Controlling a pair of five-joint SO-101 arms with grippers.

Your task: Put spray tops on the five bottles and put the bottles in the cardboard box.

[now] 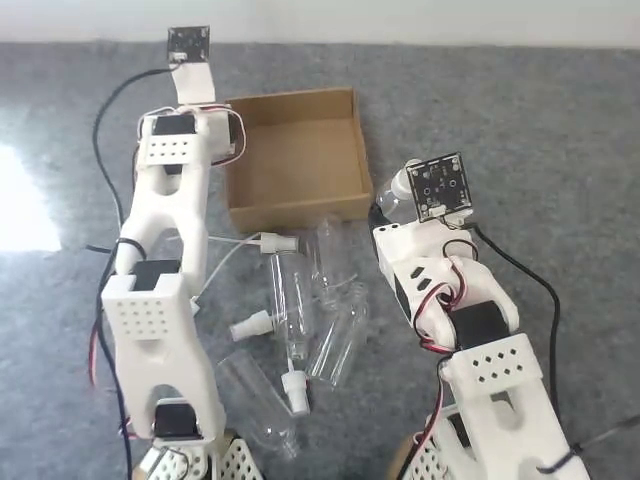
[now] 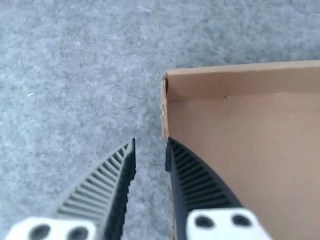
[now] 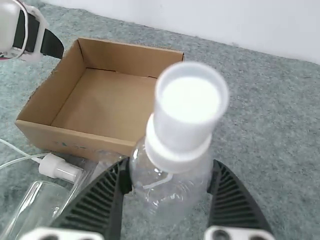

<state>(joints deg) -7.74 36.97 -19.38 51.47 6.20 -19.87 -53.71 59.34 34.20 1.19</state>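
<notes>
Bottle (image 3: 167,200) with its spray top (image 3: 189,105) fitted is clamped in my right gripper (image 3: 170,170), held just beside the cardboard box (image 3: 75,135) near a front corner, not in it yet. Box is empty inside. My left gripper (image 2: 150,147) sits at the box's side wall, jaws slightly apart, no grip on the wall that I can see. Four more bottles (image 1: 290,295) lie on the table (image 1: 520,120) with loose tops (image 1: 278,242) among them. My read: one capped, none boxed, most of the work left.
</notes>
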